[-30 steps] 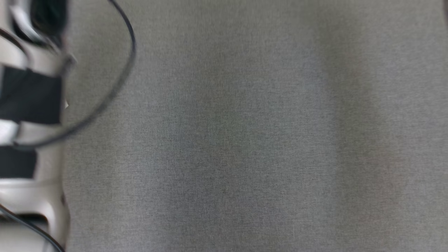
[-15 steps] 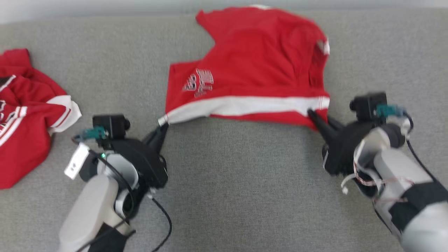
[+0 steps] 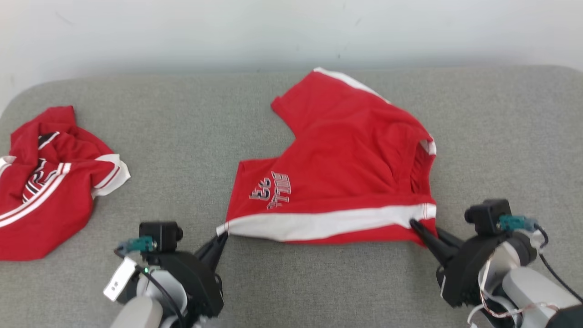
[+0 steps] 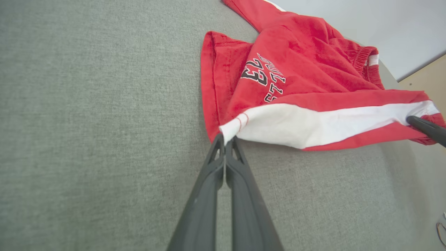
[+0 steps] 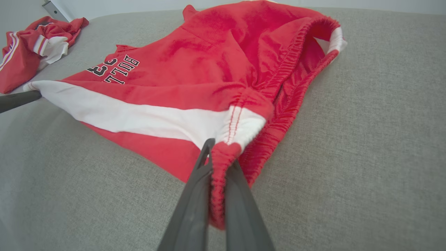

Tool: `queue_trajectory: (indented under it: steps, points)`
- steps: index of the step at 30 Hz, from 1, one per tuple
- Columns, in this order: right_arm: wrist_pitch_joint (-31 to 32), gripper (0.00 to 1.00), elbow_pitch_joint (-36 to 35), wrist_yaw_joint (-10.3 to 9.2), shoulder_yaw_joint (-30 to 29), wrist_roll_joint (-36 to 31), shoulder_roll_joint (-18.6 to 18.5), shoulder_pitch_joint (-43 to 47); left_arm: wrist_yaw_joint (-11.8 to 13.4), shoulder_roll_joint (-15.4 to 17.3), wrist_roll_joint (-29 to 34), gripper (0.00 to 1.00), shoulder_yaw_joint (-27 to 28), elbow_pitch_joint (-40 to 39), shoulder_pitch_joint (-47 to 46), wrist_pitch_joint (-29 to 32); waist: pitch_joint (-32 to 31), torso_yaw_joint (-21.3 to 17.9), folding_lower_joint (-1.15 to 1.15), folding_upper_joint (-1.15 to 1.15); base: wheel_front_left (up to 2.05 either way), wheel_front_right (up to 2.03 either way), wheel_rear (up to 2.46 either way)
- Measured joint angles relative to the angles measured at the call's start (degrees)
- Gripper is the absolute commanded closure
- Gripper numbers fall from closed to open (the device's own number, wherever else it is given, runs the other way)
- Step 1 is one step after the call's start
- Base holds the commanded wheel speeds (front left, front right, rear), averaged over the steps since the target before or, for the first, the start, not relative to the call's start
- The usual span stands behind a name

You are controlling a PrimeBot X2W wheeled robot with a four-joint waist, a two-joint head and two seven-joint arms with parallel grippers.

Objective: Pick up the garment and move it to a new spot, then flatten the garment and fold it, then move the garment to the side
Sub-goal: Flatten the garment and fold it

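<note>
Red shorts stretched between two grippers on a grey upholstered surface.

The grey woven surface (image 3: 150,136) runs back to a pale wall (image 3: 273,32) on the far side. The garment (image 3: 346,168), red shorts with a white stripe, lies right of centre, its near edge drawn straight between the arms. The left gripper (image 3: 222,235) has its fingers pressed together on the white hem corner. The right gripper (image 3: 415,224) pinches the red waistband end. A second crumpled red garment (image 3: 50,182) sits well apart at the left. The left wrist view adds a tan panel (image 4: 427,75) beyond the surface's edge. The right wrist view shows the gathered elastic waistband (image 5: 292,45) standing open.
</note>
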Motion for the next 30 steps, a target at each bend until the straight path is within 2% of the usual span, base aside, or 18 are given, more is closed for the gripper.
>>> queue_trajectory:
  steps: [8,9,10,11,12,13,14,20,25,30]
  points:
    - [-0.18,1.0,-1.19,0.0,0.33,1.41,-1.92,3.98,0.25,-0.12,-0.09,1.0,-0.4,-2.21,4.43,0.09,-2.47,-0.06,0.0,0.0,0.0,0.0,0.0]
    - [-0.19,0.93,-1.16,0.0,0.32,1.41,-1.96,3.99,0.53,-0.11,-0.08,1.0,-0.4,-2.4,4.43,0.21,-2.48,-0.12,0.0,0.0,0.0,0.0,0.0]
    - [-0.27,0.8,-1.15,0.0,0.26,1.41,-1.96,3.99,0.58,-0.13,-0.08,1.0,-0.4,-2.5,4.44,0.25,-2.48,-0.18,0.01,0.0,0.0,0.0,0.0]
    - [-0.41,0.54,-1.15,0.0,0.25,1.41,-1.96,3.98,0.85,-0.14,-0.08,0.99,-0.38,-2.63,4.44,0.26,-2.46,-0.23,0.01,0.0,0.0,0.0,0.0]
    - [-0.43,0.21,-1.15,0.0,0.23,1.42,-1.96,3.99,1.04,-0.12,-0.08,0.73,-0.36,-2.76,4.45,0.27,-2.43,-0.27,0.0,0.0,0.0,0.0,0.0]
    - [-0.44,0.0,-1.15,0.0,0.14,1.49,-1.94,3.99,1.15,-0.09,-0.07,0.51,-0.35,-2.92,4.48,0.32,-2.41,-0.31,0.01,0.0,0.0,0.0,0.0]
    - [-0.45,0.0,-1.16,0.0,0.09,1.62,-1.94,3.99,1.58,-0.09,-0.05,0.0,-0.34,-3.19,4.5,0.45,-2.39,-0.33,0.01,0.0,0.0,0.0,0.0]
    - [-1.72,0.0,-2.3,0.0,-1.54,3.77,-2.11,4.1,2.98,0.05,-0.05,0.0,0.59,-4.95,5.31,0.13,-2.56,-0.32,0.01,0.0,0.0,0.0,0.0]
    - [-3.05,0.0,-5.43,-0.02,-2.86,4.36,-3.68,6.2,4.8,0.42,-0.05,0.0,2.33,-9.03,5.64,-1.6,-3.25,-0.07,0.01,0.01,0.0,0.0,0.0]
    - [-3.8,0.0,-7.86,-1.92,-3.55,3.99,-4.75,7.38,5.83,0.6,0.0,0.0,2.98,-12.35,7.41,-2.24,-3.69,0.04,0.01,0.01,0.0,0.0,0.0]
